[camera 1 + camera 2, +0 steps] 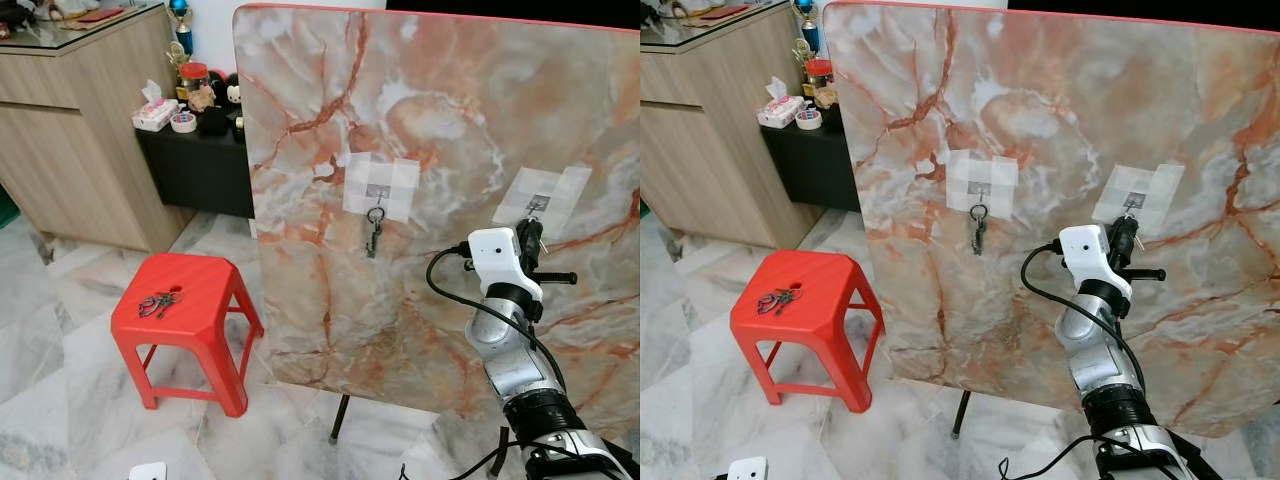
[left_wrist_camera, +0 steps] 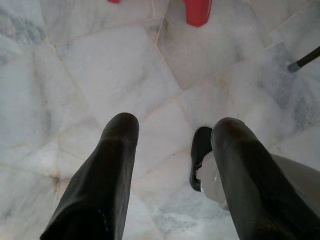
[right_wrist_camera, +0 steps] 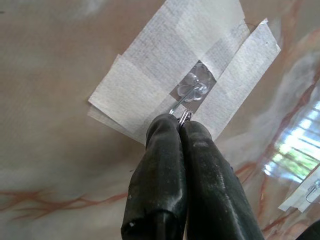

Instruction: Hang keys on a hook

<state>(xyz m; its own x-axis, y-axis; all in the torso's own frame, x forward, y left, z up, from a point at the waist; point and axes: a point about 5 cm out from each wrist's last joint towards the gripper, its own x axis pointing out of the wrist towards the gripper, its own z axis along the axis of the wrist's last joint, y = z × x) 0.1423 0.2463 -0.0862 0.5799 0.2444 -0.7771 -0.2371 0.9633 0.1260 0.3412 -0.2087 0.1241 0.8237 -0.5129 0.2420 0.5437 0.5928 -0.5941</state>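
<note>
Right gripper fingers pressed together on a key ring at the taped hook, left gripper spread wide over floor

No lettering, number or sign is legible anywhere here. The jar and the tissue pack on the dark side table may carry print, but it is too small and blurred to make out. The marbled board bears tape patches with hooks, and keys hang from one of them.
</note>
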